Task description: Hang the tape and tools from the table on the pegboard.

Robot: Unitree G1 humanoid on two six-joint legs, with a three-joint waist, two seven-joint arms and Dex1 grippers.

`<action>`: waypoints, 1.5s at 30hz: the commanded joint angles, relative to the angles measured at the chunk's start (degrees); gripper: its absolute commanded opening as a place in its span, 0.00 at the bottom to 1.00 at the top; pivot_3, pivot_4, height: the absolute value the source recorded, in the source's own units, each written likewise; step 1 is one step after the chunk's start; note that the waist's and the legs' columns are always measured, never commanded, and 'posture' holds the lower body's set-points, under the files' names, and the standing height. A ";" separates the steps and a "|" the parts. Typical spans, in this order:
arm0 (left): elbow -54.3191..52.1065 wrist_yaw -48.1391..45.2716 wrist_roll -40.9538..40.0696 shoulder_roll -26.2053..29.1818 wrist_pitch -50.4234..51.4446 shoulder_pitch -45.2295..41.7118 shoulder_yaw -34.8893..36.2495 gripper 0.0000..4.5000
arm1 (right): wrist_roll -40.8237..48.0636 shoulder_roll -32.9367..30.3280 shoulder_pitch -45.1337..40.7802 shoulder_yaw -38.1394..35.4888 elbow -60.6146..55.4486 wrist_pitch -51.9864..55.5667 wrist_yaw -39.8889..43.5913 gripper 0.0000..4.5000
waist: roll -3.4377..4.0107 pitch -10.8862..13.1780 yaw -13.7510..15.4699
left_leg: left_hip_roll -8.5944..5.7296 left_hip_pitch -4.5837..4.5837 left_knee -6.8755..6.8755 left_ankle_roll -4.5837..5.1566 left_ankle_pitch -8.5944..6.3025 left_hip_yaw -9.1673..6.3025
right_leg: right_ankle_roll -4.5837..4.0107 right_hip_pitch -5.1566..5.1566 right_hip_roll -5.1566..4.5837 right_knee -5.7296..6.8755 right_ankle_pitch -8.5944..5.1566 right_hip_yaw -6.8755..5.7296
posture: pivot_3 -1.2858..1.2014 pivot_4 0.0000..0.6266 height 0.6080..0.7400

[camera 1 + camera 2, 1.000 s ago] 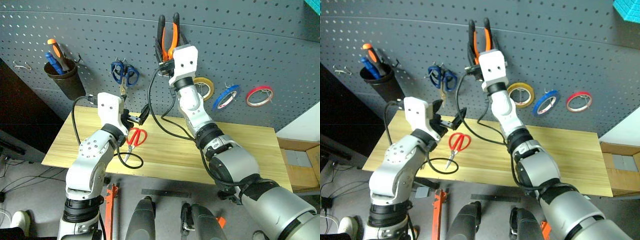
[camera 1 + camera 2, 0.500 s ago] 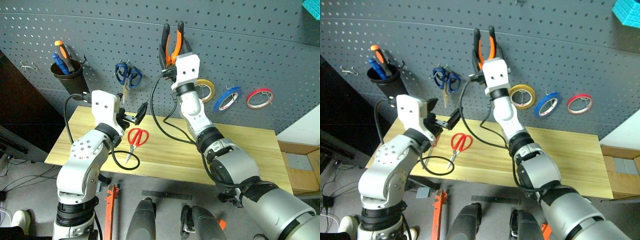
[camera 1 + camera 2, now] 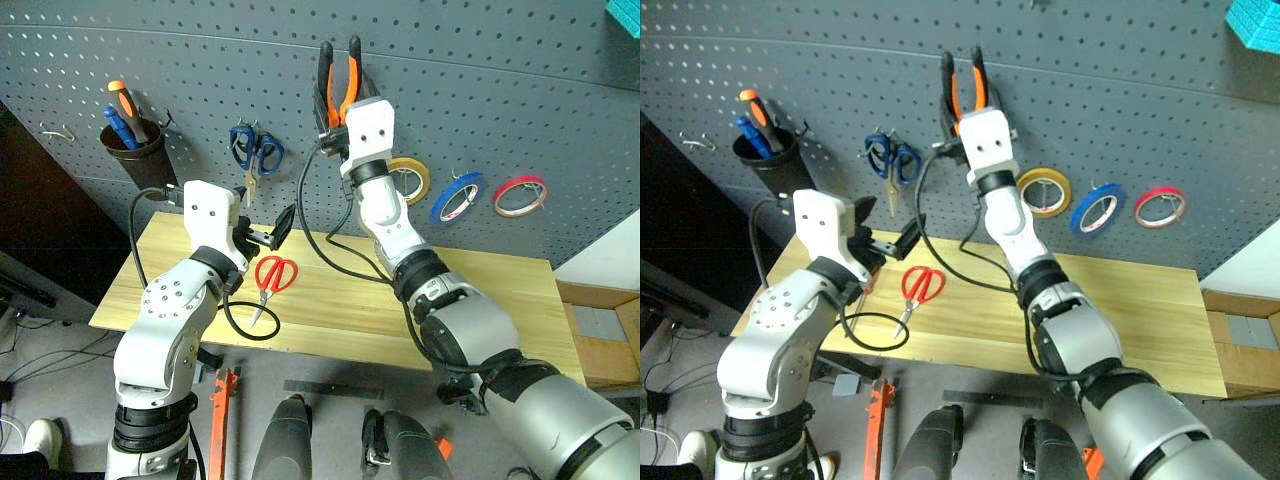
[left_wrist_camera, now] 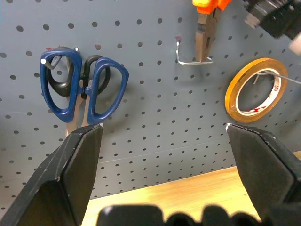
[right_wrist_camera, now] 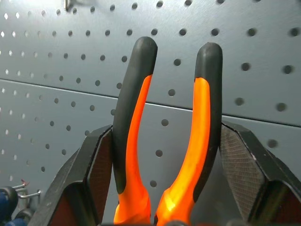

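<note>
The orange-and-black pliers [image 3: 340, 72] stand handles-up against the pegboard [image 3: 520, 90], and my right gripper [image 5: 164, 188] is shut on them low on the handles. In the left wrist view the pliers' nose [image 4: 204, 40] hangs just above a metal hook [image 4: 193, 60]. Red-handled scissors [image 3: 270, 277] lie on the table [image 3: 480, 300], below my left gripper [image 3: 264, 218], which hovers open and empty, pointing at the board. The blue tape [image 3: 455, 195] hangs on the pegboard.
Blue-handled scissors [image 3: 255, 150], a yellow tape roll [image 3: 408, 178] and a red tape roll [image 3: 518, 195] hang on the board. A black cup [image 3: 135, 155] at the left holds orange- and blue-handled tools. A cardboard box [image 3: 600, 335] sits past the table's right end.
The camera has shifted a little since the earliest frames. Both arms and the pliers have moved slightly.
</note>
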 commanded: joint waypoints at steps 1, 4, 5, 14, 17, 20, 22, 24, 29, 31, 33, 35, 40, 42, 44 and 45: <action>-1.95 0.19 -0.46 -0.11 -0.63 -0.30 0.73 1.00 | 0.04 -1.13 -3.34 -0.99 1.84 0.50 -0.60 0.63 | 0.01 0.01 0.01 | -0.01 -0.04 -0.03 0.00 0.00 0.00 | 0.00 -0.03 0.00 -0.03 0.00 0.00 | 0.67 0.37 1.00; -2.72 0.48 -0.58 -0.32 -0.29 0.00 0.61 1.00 | 0.18 -1.58 -4.70 -1.32 3.27 0.73 -0.66 0.63 | 0.02 0.04 0.11 | -0.02 -0.10 -0.14 0.00 0.00 0.00 | 0.00 -0.04 0.00 -0.17 0.00 -0.02 | 0.67 0.37 1.00; -2.91 0.55 -0.64 -0.37 -0.20 0.10 0.61 1.00 | 0.22 -1.68 -4.94 -1.39 3.57 0.74 -0.67 0.63 | 0.02 0.05 0.12 | -0.02 -0.11 -0.17 0.00 0.00 0.01 | 0.01 -0.05 0.00 -0.21 0.00 -0.02 | 0.67 0.37 1.00; -3.40 0.47 -0.71 -0.13 0.12 0.82 1.01 1.00 | -0.18 -0.29 -1.85 -0.52 3.36 1.57 0.64 0.63 | 0.03 0.06 0.13 | -0.03 -0.08 -0.55 -0.01 0.01 0.02 | -0.01 -0.09 -0.02 -0.40 -0.02 -0.05 | 0.67 0.37 1.00; -3.22 0.45 -0.64 -0.29 -0.01 0.99 0.80 1.00 | -1.64 0.14 1.24 1.11 2.49 1.60 0.57 0.63 | 0.03 0.06 0.16 | -0.03 -0.07 -0.57 -0.01 0.00 0.02 | -0.02 -0.08 -0.02 -0.41 -0.03 -0.05 | 0.67 0.37 1.00; -3.14 0.35 -0.68 -0.35 -0.12 1.11 0.74 1.00 | -2.41 0.43 3.14 1.85 1.51 1.72 0.56 0.63 | 0.07 0.08 0.07 | -0.04 -0.09 -0.61 -0.01 0.00 0.05 | -0.02 -0.09 -0.03 -0.49 -0.03 -0.01 | 0.67 0.37 1.00; -2.89 0.24 -0.66 -0.42 -0.27 1.06 0.61 1.00 | -2.76 0.59 4.18 2.41 1.06 2.04 1.17 0.63 | 0.07 0.08 0.05 | -0.04 -0.07 -0.67 -0.01 0.00 0.05 | -0.01 -0.07 -0.02 -0.56 -0.03 -0.02 | 0.66 0.37 1.00; -2.64 0.16 -0.60 -0.52 -0.40 0.92 0.51 1.00 | -2.71 0.57 4.64 2.50 0.71 2.63 1.68 0.63 | 0.07 0.08 0.04 | -0.03 -0.07 -0.73 -0.01 0.00 0.05 | -0.01 -0.07 -0.02 -0.62 -0.03 -0.04 | 0.66 0.37 1.00; -2.20 -0.07 -0.51 -0.68 -0.71 0.80 0.39 1.00 | -2.74 0.19 4.80 2.88 0.23 3.52 3.75 0.80 | 0.07 0.08 -0.02 | -0.03 -0.07 -0.78 -0.01 0.00 0.07 | -0.01 -0.06 -0.01 -0.71 -0.03 -0.03 | 0.66 0.37 1.00; -2.01 -0.15 -0.50 -0.75 -0.81 0.74 0.32 1.00 | -2.60 0.02 5.26 2.91 -0.27 3.66 4.66 0.91 | 0.07 0.08 -0.07 | -0.03 -0.07 -0.79 -0.01 0.00 0.07 | -0.01 -0.06 -0.01 -0.73 -0.03 -0.03 | 0.66 0.37 1.00; -1.78 -0.23 -0.43 -0.79 -0.93 0.82 0.31 1.00 | -2.56 -0.30 6.19 2.96 -1.39 3.92 5.27 0.99 | 0.07 0.08 -0.12 | -0.03 -0.07 -0.81 -0.01 0.00 0.07 | -0.01 -0.06 -0.01 -0.75 -0.03 -0.04 | 0.65 0.37 1.00; -1.46 -0.20 -0.15 -0.83 -0.98 1.09 0.07 1.00 | -1.80 -0.42 7.23 3.01 -2.62 4.89 7.81 0.99 | 0.08 0.08 -0.15 | -0.03 -0.08 -0.83 -0.01 0.00 0.07 | -0.01 -0.06 -0.01 -0.76 -0.03 -0.04 | 0.65 0.38 1.00; -2.22 1.07 2.21 -1.39 -0.95 4.78 -2.35 1.00 | 1.42 -1.83 15.07 4.54 -14.81 9.33 20.18 0.99 | 0.09 0.09 -0.23 | -0.03 -0.08 -0.84 -0.01 0.00 0.08 | -0.01 -0.04 -0.02 -0.81 -0.03 -0.02 | 0.64 0.39 1.00; -2.87 1.84 3.27 -1.42 -0.95 7.12 -2.80 1.00 | 2.94 -3.37 20.47 5.57 -24.69 13.75 24.72 0.99 | 0.11 0.10 -0.25 | 0.02 -0.08 -0.88 -0.02 -0.01 0.07 | 0.01 -0.03 -0.04 -0.85 -0.04 -0.01 | 0.64 0.39 1.00; -3.58 2.43 4.25 -0.79 -0.60 9.66 -2.79 1.00 | 4.88 -5.37 26.46 6.46 -36.47 19.84 29.07 0.99 | 0.15 0.13 -0.28 | 0.09 -0.08 -0.89 -0.02 -0.02 0.07 | 0.02 -0.04 -0.05 -0.83 -0.04 -0.01 | 0.63 0.42 1.00; -3.78 2.41 4.95 -0.06 -0.33 10.98 -2.81 1.00 | 5.98 -6.52 29.36 6.98 -42.49 23.31 31.17 0.99 | 0.26 0.19 -0.31 | 0.07 -0.08 -0.89 -0.02 -0.02 0.07 | 0.03 -0.05 -0.04 -0.83 -0.04 -0.02 | 0.63 0.43 1.00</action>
